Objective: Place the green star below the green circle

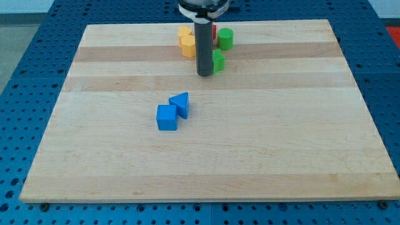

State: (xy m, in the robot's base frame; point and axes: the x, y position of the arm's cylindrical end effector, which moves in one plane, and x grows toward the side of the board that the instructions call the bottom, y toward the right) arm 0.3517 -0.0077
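The green circle [225, 38] stands near the view's top, just right of centre. The green star [218, 61] lies just below it and a little to its left, partly hidden by my rod. My tip [204, 75] rests on the board against the star's left side. The rod runs straight up from the tip to the view's top edge.
Two yellow blocks [186, 42] sit left of the rod near the top, and a red block [214, 31] peeks out behind it. A blue cube [167, 117] and a blue triangle [180, 103] touch each other left of the board's middle. The wooden board [281, 137] lies on a blue perforated table.
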